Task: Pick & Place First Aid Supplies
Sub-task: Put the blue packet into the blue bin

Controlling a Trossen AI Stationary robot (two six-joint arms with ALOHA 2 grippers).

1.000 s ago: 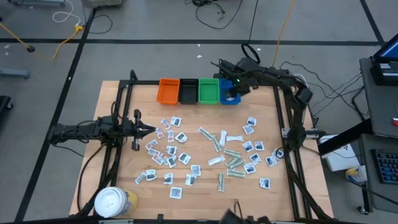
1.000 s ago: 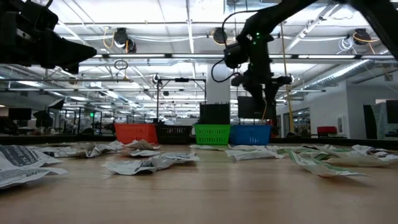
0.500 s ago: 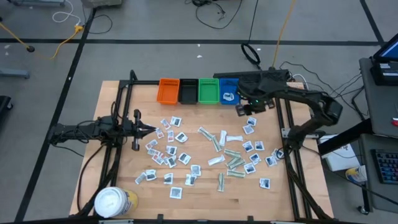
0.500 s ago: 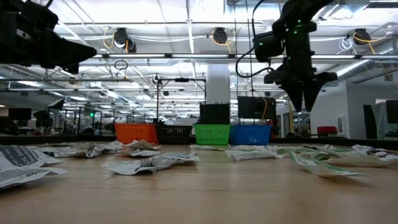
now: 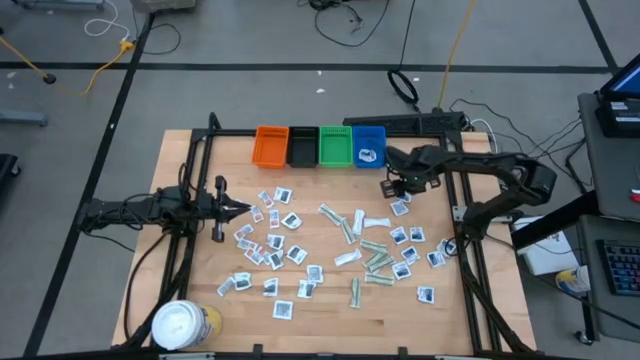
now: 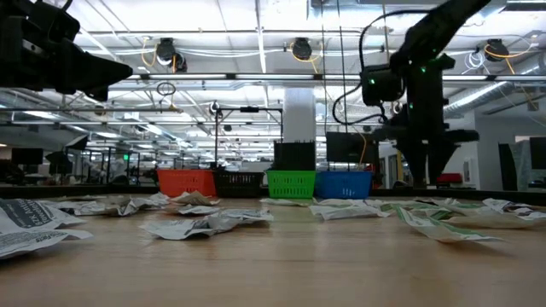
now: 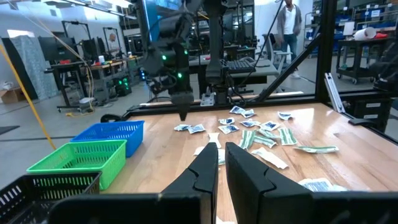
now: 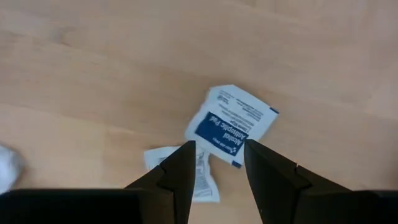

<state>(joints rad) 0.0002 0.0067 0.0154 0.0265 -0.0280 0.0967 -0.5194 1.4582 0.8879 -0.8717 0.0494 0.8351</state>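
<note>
My right pincer (image 8: 217,163) hung open over a blue-print sachet (image 8: 231,126) on the tabletop (image 8: 93,56); a second sachet (image 8: 202,177) lay touching it, so I risked pinching both. Left pincer (image 7: 221,163) waited, clenched.

Matt pale wood table (image 5: 500,300), papery sachets (image 8: 231,127), latticed plastic bins (image 7: 106,133), matt dark fingers (image 8: 267,163).
</note>
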